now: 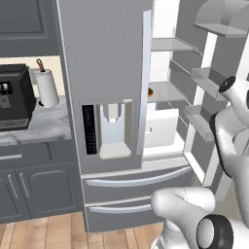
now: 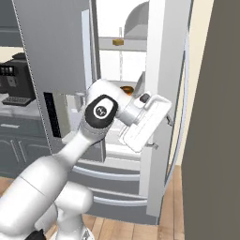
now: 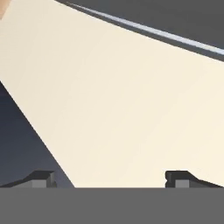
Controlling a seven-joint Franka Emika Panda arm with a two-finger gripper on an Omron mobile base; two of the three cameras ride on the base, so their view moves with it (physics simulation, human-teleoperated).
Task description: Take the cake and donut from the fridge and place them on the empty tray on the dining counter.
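Fridge right door open, white shelves showing. Cake up on a high shelf; donut on a lower shelf, partly hidden behind the arm. Gripper fingers spread wide, nothing between them, pointed at a plain cream wall. Looks like the door-opening step just done. Next: turn the hand back toward the shelves, reach in, close on one treat.

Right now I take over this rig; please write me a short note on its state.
Tool: open, holding nothing, facing a cream wall.
Fridge: right door open, left door shut.
Cake: on an upper fridge shelf.
Donut: on a lower shelf, partly hidden behind the arm.
Done: the door is open.
Left: pick both and carry them to the tray on the dining counter.
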